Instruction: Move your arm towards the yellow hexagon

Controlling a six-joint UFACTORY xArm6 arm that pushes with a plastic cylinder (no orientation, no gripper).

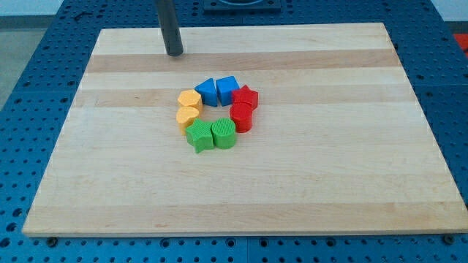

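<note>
Yellow hexagon (190, 98) sat at the upper left of the block ring, beside the blue triangle (207, 92). My tip (174, 53), a bare rod without fingers, stood well apart above it. Approach step; next move: toward the view's bottom, slightly right.

Yellow hexagon (189, 98), blue, red, green blocks; pale wooden board (329, 168)

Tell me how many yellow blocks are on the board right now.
2. The yellow hexagon sits at the ring's upper left, beside a blue block; the other yellow block touches it just below. None looks hidden. My tip is above them, apart.
</note>
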